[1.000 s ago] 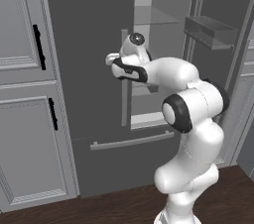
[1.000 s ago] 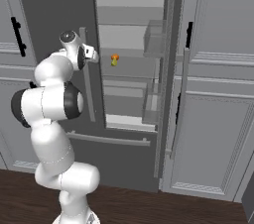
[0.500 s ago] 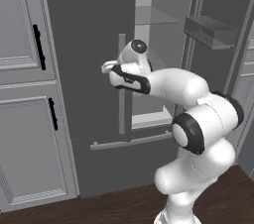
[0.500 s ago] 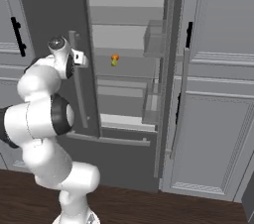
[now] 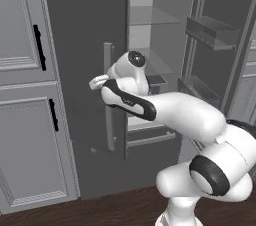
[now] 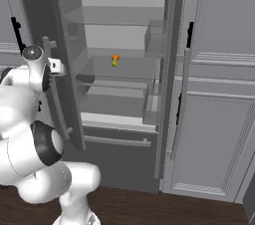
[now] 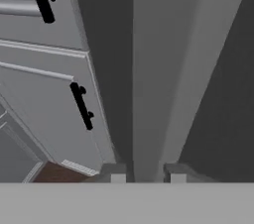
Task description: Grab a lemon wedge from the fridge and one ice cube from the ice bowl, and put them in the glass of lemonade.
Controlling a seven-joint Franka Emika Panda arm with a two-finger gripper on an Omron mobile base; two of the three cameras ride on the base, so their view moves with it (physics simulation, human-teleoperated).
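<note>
The end effector (image 7: pixel 145 172) has its two finger tips closed around the light grey bar handle (image 7: pixel 158 69) of the fridge's (image 5: pixel 85 70) left door (image 6: pixel 64 55), which stands swung open. Inside, the lemon wedge (image 6: pixel 115 60) sits on a glass shelf (image 6: pixel 124 67), well apart from the end effector. Paneled cabinets (image 5: pixel 25 95) flank the fridge.

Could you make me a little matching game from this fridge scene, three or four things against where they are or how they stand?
Things:
1. lemon wedge
2. left fridge door
3. gripper
4. cabinet handles

Descriptions:
A. black, on the grey panelled doors
B. on a glass shelf inside the fridge
C. fingers either side of the light grey bar handle
D. swung open

Pairs: 1-B, 2-D, 3-C, 4-A
</note>
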